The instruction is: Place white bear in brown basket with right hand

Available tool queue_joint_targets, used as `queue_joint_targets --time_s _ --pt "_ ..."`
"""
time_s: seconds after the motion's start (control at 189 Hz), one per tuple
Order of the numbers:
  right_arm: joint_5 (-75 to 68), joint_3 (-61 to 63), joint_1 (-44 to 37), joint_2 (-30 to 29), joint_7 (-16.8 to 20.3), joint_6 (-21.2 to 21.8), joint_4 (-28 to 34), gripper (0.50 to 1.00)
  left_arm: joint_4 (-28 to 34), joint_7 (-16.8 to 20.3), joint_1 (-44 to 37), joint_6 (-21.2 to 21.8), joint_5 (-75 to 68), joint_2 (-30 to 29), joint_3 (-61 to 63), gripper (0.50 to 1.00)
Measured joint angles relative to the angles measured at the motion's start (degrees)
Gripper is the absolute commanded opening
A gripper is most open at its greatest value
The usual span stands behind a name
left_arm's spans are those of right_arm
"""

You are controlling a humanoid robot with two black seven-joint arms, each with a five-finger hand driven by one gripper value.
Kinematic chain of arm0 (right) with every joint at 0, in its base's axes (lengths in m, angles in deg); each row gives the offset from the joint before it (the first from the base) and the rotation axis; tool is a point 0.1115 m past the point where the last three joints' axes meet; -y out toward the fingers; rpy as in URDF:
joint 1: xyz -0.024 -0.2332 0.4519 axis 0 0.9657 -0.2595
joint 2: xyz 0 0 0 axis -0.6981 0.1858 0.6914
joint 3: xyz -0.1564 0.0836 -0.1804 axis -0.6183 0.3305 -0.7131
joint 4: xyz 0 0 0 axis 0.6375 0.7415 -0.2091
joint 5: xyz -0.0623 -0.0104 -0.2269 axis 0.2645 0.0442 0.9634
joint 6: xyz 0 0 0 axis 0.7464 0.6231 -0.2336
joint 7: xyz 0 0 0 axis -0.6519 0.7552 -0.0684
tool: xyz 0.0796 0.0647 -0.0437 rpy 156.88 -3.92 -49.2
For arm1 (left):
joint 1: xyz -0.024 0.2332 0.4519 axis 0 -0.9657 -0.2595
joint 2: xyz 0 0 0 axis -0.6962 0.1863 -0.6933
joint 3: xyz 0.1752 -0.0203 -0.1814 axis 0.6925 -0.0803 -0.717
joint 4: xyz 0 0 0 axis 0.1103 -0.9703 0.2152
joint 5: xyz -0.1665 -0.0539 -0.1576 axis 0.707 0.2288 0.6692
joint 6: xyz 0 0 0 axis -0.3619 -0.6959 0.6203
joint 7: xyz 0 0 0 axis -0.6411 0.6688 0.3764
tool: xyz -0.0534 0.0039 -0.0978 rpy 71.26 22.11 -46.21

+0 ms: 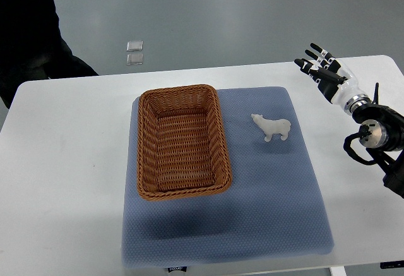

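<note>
While the small white plastic bear (272, 127) stands untouched, a mis-grasp threatens.
Right hand (324, 72), fingers spread and empty at right edge, could topple it beside the brown woven wicker basket (182, 142).

A white counter (69, 162) carries a blue mat (265, 213); on the mat, a brown basket (183, 142) sits left of a white bear (273, 127).

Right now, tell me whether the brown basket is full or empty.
Empty: the brown basket shows only bare woven floor, and the white bear stands outside it on the blue mat.
</note>
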Motion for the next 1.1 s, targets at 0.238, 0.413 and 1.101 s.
queue_joint_targets --time_s 0.238,0.413,1.101 --pt "0.0 0.0 -0.2 0.1 0.0 0.0 0.0 0.924 0.1 0.0 -0.5 -0.2 -0.1 0.0 -0.1 1.0" --pt "0.0 0.0 -0.2 0.1 0.0 0.0 0.0 0.924 0.1 0.0 -0.5 -0.2 0.0 0.0 0.0 1.0" --pt "0.0 0.0 -0.5 0.8 0.0 0.0 -0.3 0.924 0.0 0.0 -0.3 -0.2 0.0 0.0 0.0 1.0"
